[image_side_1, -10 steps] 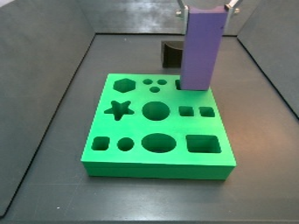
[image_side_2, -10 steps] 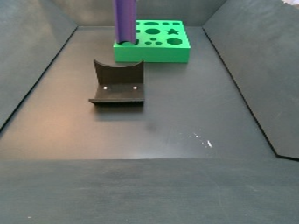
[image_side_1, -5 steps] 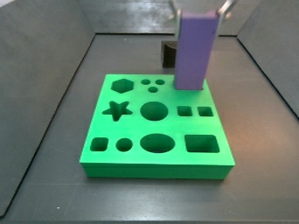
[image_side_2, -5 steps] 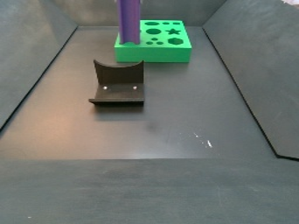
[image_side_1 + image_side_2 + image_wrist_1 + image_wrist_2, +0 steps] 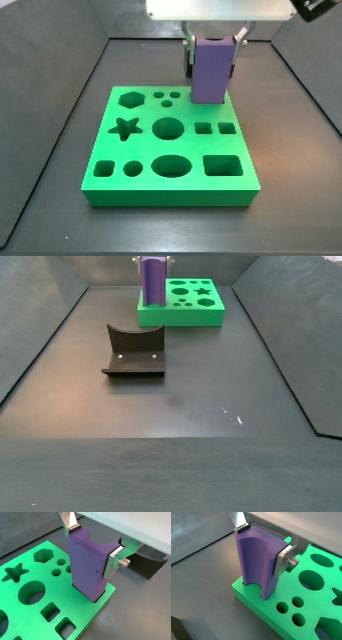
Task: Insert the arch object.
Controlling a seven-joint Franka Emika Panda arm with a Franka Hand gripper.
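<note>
The arch object [image 5: 210, 72] is a tall purple block standing upright at the far right corner of the green board [image 5: 147, 180]. Its lower end sits in a cut-out there. My gripper [image 5: 214, 42] is shut on the block's upper part, one silver finger [image 5: 67, 524] on each side. Both wrist views show the block [image 5: 89, 569] [image 5: 260, 564] held between the fingers, with a curved dip in its end. In a side view the block [image 5: 155, 281] stands on the near left corner of the board [image 5: 194, 314], with the gripper [image 5: 155, 259] at the frame's edge.
The board has several other cut-outs: a star [image 5: 124, 128], a hexagon [image 5: 130, 99], circles and squares. The dark fixture [image 5: 134, 352] stands on the grey floor away from the board; it also shows in a wrist view [image 5: 148, 564]. Walls enclose the floor.
The gripper has come down with the purple block, so the block's lower end now sits in the board. The board has shifted slightly.
</note>
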